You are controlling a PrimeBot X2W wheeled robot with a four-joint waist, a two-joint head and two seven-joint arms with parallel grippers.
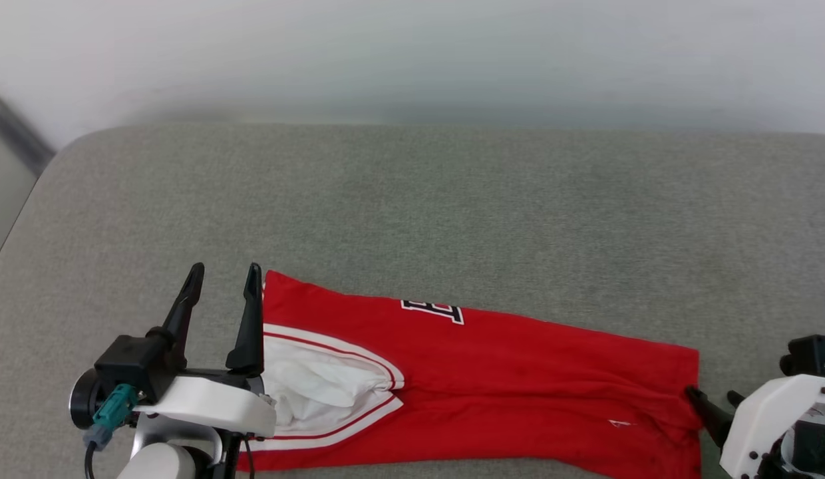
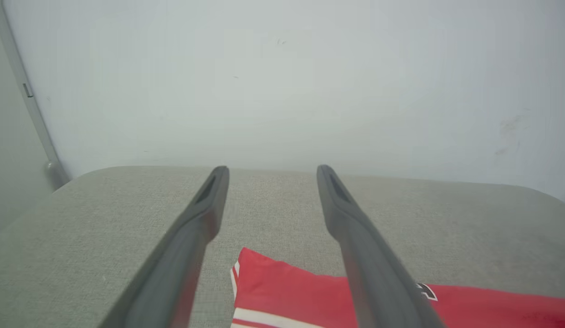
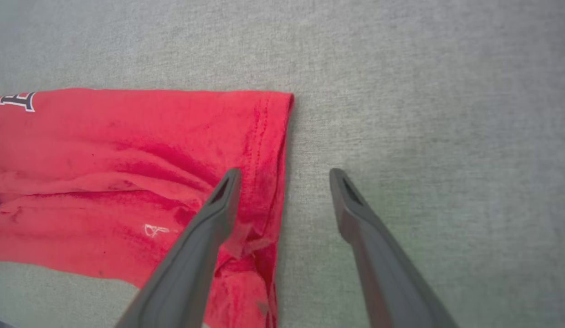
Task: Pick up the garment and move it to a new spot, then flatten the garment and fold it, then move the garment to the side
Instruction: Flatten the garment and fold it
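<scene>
Presently, the grey padded surface (image 1: 412, 199) carries the garment (image 1: 492, 372) along its near edge, well apart from the pale wall (image 1: 412, 53). The garment lies as a long, narrow red band. Its long axis runs left to right across the robot's front, with the white sleeve (image 1: 319, 386) at the left end and the hem (image 1: 690, 372) at the right.

Each gripper stands at one end, and the right one is clearly nearer the cloth.

Left gripper (image 1: 225, 274): at the sleeve end, fingers pointing toward the wall, jaws wide apart, nothing held.

Right gripper (image 1: 712, 396): at the hem end, jaws wide apart, nothing held. In the right wrist view one finger overlies the hem corner and the other bare surface.

Contact with the cloth cannot be confirmed at either end.

Assessment: the lengthwise fold appears done. A cross fold would require one end to be carried along the long axis to the other.

Black lettering (image 1: 432, 311) shows at the far edge.
</scene>
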